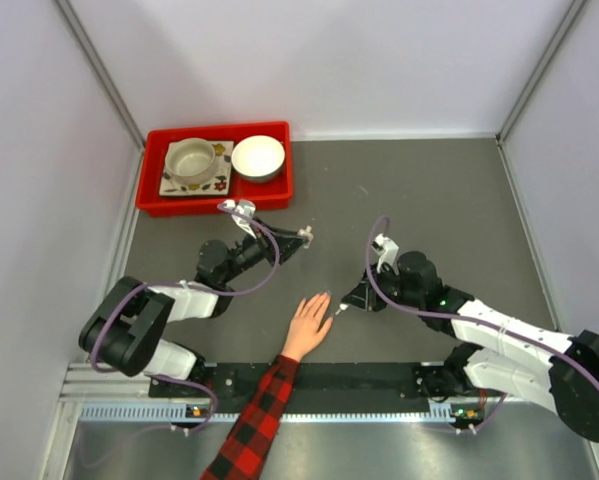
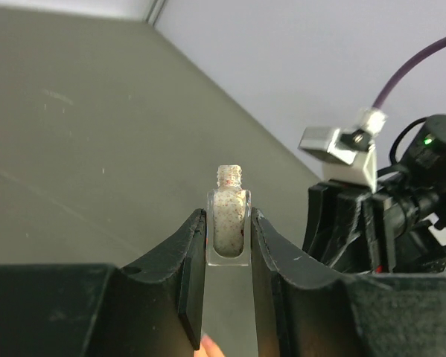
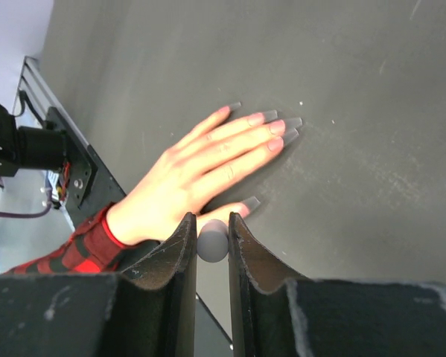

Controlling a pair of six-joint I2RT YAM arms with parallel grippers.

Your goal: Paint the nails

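Note:
A light-skinned hand (image 1: pixel 307 325) with a red-and-black plaid sleeve (image 1: pixel 254 420) lies palm down on the grey table. In the right wrist view the hand (image 3: pixel 200 167) shows long greyish nails (image 3: pixel 269 116) and a thumbnail (image 3: pixel 250 203). My right gripper (image 1: pixel 347 303) (image 3: pixel 212 219) is shut on the round grey brush cap (image 3: pixel 213 244), just right of the thumb. The brush itself is hidden. My left gripper (image 1: pixel 301 238) (image 2: pixel 228 216) is shut on an uncapped clear polish bottle (image 2: pixel 228 232) with pale speckled polish, held upright beyond the fingertips.
A red tray (image 1: pixel 149 190) at the back left holds a white bowl (image 1: pixel 258 157) and a cup (image 1: pixel 192 160) on a floral plate. My right arm (image 2: pixel 386 216) shows close in the left wrist view. White walls enclose the table.

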